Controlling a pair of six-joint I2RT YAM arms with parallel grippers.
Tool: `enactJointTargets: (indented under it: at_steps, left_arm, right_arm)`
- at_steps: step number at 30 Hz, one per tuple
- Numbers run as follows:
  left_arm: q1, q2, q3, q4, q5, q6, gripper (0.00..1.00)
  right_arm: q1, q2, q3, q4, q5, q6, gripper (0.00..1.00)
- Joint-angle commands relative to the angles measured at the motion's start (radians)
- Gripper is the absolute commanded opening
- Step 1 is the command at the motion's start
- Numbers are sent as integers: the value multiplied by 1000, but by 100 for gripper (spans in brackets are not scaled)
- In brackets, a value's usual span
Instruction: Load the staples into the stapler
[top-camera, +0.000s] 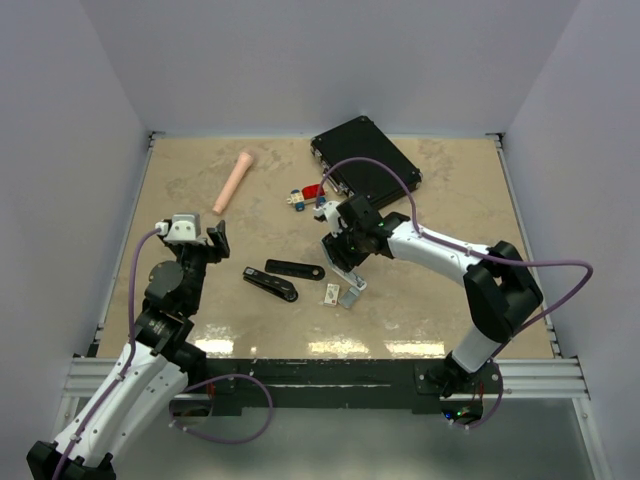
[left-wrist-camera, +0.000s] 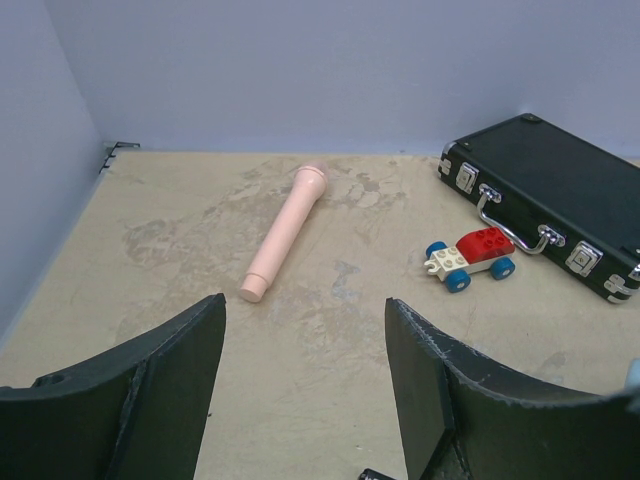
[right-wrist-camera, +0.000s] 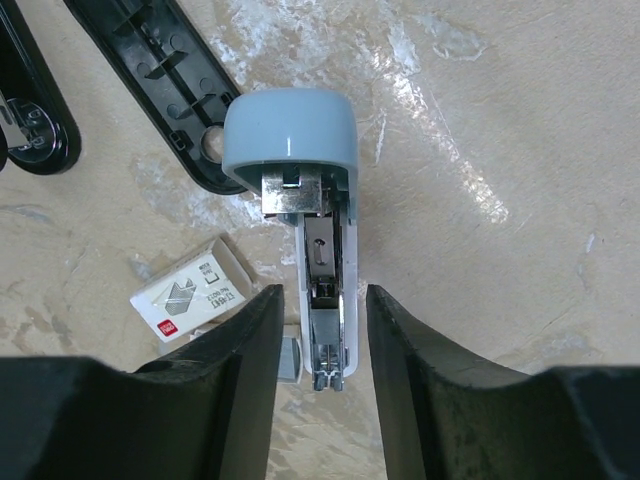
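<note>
The right gripper (right-wrist-camera: 325, 300) hangs over the grey-capped stapler (right-wrist-camera: 290, 125), its jaws narrowly parted on either side of the open metal channel, with slim gaps showing. The staples (right-wrist-camera: 289, 358) lie on the table (right-wrist-camera: 500, 150) just beside that channel, next to the white cardboard box (right-wrist-camera: 192, 298). The left gripper (left-wrist-camera: 305, 390) is spread wide and holds nothing.

Mottled beige tabletop (top-camera: 190, 170), pale lavender walls (top-camera: 330, 60)

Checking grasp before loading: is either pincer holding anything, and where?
Left pincer holds nothing. Right pincer straddles the stapler at its metal magazine; whether it grips cannot be told.
</note>
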Motion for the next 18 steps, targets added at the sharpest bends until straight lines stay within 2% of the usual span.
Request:
enactJointTargets:
  at_steps: [1, 18]
  left_arm:
    - [7, -9, -6, 51, 2, -15, 69]
    - [7, -14, -6, 51, -1, -14, 69]
  right_arm:
    - [-8, 6, 37, -3, 31, 46, 41]
    - [-20, 52, 8, -37, 64, 66, 39]
